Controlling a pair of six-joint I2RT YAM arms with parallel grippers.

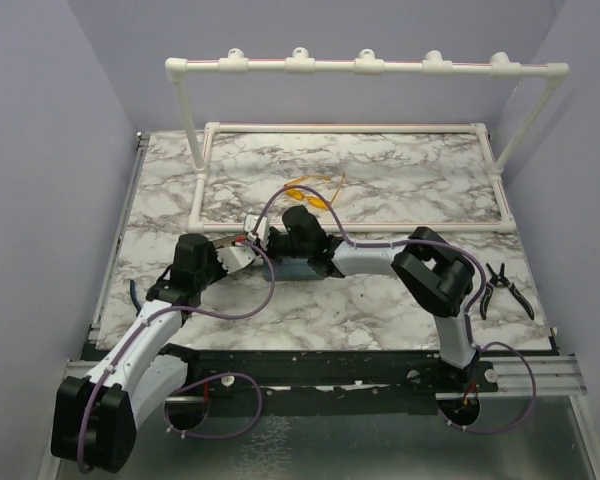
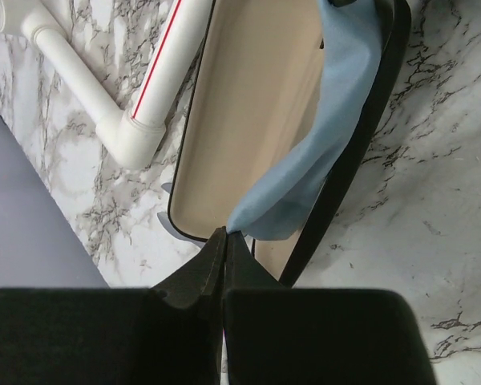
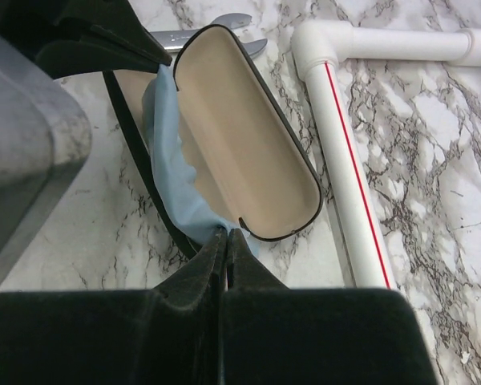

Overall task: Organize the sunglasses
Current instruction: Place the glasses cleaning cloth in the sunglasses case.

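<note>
Now L fingers point(image 2: 194, 282), R fingers point(image 3: 199, 274) pinch blue cloth point(image 2: 337, 120) at open case point(image 2: 248, 104).

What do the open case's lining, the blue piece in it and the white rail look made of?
The case lining: matte beige, probably felt-like fabric; no glare. The blue piece: thin cloth; it folds and drapes softly. The white rail: smooth plastic pipe, likely PVC; moulded elbow joint, slight sheen.

Yellow sunglasses point(image 1: 305, 195) are too small to show detail

One yellow-orange sunglasses point(image 1: 308, 193); one dark sunglasses point(image 1: 502, 288); one case point(image 3: 248, 144); one cloth point(image 3: 172, 168)
</note>
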